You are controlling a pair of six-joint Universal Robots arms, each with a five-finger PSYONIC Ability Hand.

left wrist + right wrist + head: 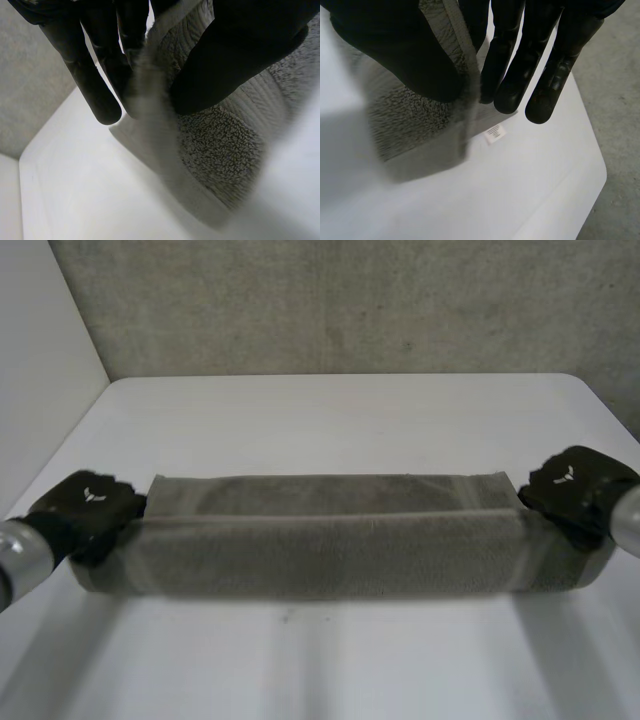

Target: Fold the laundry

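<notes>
In the head view, a grey towel point(330, 545) is seen stretched left to right across the middle of the white table point(330, 420), folded lengthwise, its far layer lying flat. Its left end is held by the left hand point(88, 505) and its right end by the right hand point(575, 488).

In the left wrist view, the towel's edge is pinched between thumb and straight fingers point(95, 85).

In the right wrist view, the edge is likewise clamped between thumb and fingers point(555, 75), and a small white label point(495, 134) is seen just beyond the fingertips.
</notes>
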